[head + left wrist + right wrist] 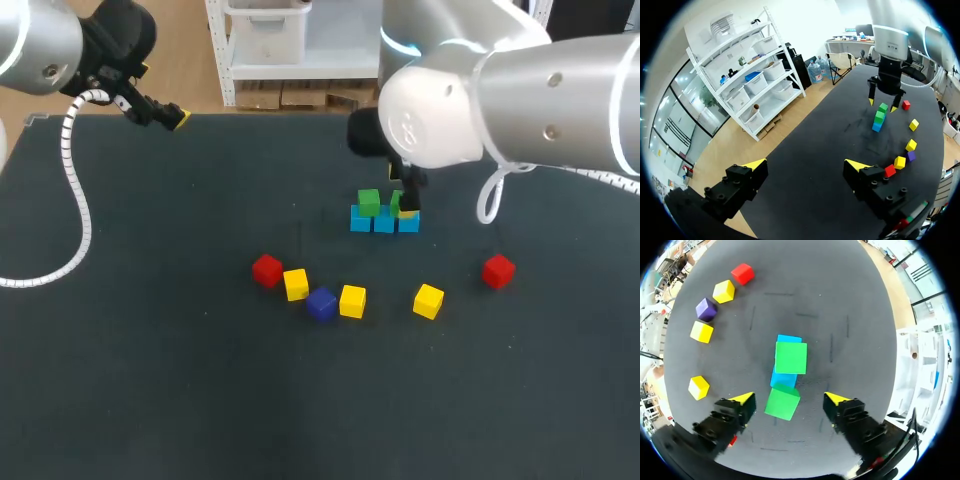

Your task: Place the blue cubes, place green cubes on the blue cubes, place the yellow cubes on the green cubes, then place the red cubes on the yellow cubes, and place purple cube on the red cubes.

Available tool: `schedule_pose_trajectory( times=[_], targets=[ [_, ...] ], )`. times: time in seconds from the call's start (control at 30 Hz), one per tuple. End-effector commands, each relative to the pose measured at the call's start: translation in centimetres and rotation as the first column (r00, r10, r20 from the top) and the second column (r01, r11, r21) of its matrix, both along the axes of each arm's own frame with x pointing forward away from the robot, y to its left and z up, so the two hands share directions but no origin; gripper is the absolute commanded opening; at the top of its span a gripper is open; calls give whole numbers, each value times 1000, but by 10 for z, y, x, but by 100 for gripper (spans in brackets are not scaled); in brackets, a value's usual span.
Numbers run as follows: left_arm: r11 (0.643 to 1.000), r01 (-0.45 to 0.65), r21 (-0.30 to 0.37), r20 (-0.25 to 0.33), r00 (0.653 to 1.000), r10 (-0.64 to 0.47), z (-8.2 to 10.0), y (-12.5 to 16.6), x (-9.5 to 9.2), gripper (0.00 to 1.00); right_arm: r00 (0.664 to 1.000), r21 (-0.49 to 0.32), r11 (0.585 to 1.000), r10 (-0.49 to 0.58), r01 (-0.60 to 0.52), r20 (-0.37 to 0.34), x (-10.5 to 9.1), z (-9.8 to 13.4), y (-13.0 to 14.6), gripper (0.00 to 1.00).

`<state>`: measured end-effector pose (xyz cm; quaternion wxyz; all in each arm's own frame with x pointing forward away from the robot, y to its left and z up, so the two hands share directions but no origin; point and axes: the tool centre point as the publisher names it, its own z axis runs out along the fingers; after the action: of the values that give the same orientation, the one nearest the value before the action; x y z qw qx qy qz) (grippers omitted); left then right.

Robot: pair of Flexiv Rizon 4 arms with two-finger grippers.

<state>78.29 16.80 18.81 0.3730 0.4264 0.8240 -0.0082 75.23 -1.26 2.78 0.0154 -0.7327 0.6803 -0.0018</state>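
Green cube (782, 401) sits between the spread fingers of the right gripper (788, 399), turned a little askew, with a gap to each yellow tip; the claw grips nothing. This cube lies on one end of the row of blue cubes (780, 378). A second green cube (791, 357) rests on the same row just beyond it. Nearer the front of the table (150, 380), three yellow cubes (352, 300), two red cubes (267, 270) and the purple cube (321, 303) lie scattered. Over the far left corner, the left gripper (806, 165) hangs wide open and empty.
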Motion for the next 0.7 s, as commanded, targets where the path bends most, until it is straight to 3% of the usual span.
schedule_pose_trajectory(
  times=[0.03,0.27,0.47,0.63,0.7],
  targets=[
    [1000,6,-3,1,1000,-6,0,1,0,100,1000,1,1000,-1,1,-5,2,0,0,45],
    [1000,6,-3,1,1000,-6,0,1,0,100,1000,3,1000,4,-4,-6,2,0,0,31],
    [1000,6,-3,1,1000,-6,0,1,0,100,1000,-3,1000,12,-12,-6,0,-1,0,27],
    [1000,6,-3,1,1000,-6,0,1,0,100,1000,-3,1000,9,-9,-9,0,-1,-2,29],
    [1000,6,-3,1,1000,-6,0,1,0,100,1000,-2,1000,6,-6,-10,-1,-1,-2,38]
  ],
)
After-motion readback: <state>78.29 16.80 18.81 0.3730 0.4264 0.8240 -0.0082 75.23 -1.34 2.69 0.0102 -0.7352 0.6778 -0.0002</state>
